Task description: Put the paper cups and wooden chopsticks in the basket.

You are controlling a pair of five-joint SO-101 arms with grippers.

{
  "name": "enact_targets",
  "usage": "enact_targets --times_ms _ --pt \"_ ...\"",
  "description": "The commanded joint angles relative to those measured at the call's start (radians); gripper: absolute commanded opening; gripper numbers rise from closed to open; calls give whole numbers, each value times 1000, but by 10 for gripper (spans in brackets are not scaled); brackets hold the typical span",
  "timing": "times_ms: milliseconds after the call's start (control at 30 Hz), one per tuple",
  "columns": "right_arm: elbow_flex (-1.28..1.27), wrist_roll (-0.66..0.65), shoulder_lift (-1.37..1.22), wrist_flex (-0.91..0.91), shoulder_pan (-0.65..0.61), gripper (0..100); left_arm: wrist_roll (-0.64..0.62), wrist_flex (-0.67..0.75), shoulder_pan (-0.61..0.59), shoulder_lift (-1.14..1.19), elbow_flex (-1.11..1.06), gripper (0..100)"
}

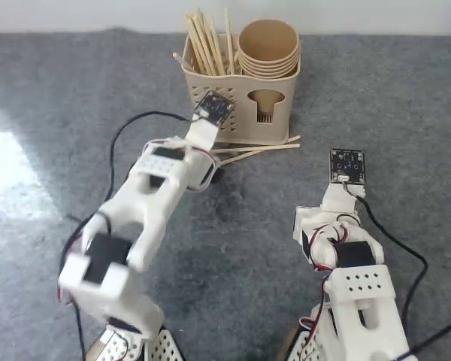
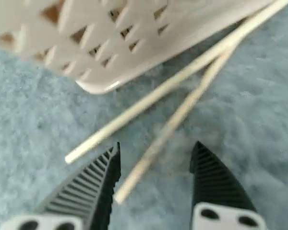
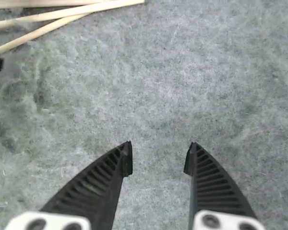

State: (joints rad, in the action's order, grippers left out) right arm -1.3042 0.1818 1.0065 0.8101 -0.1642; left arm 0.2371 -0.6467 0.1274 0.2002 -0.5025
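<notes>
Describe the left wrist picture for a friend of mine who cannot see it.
The left gripper hangs open over a grey mat, a wooden chopstick seen between its two black fingers. A second chopstick lies beside it, and both run towards the foot of a pale slotted basket.

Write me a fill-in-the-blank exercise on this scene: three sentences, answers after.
1. The left gripper is ____, not shut, over the loose chopsticks.
2. The paper cups stand ____ the basket, not beside it.
3. Of the two arms, the ____ one is nearer the basket.
Missing words: open; inside; left.
</notes>
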Motion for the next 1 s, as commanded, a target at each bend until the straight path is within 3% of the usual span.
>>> enact_targets --times_ms 0,233,500,700,900,967 --pt "6 3 24 -18 -2 190 12 -34 -29 153 225 221" --pt "6 3 24 -18 -4 190 14 -157 -31 252 383 221" --pt "6 3 24 -18 -2 190 14 -166 -21 264 384 218" --pt "6 3 25 -18 -2 190 14 -287 -21 262 384 210" --pt "6 3 25 -19 -2 190 80 -381 -2 265 384 15" --pt "6 3 25 -21 -2 190 98 -440 9 265 384 17"
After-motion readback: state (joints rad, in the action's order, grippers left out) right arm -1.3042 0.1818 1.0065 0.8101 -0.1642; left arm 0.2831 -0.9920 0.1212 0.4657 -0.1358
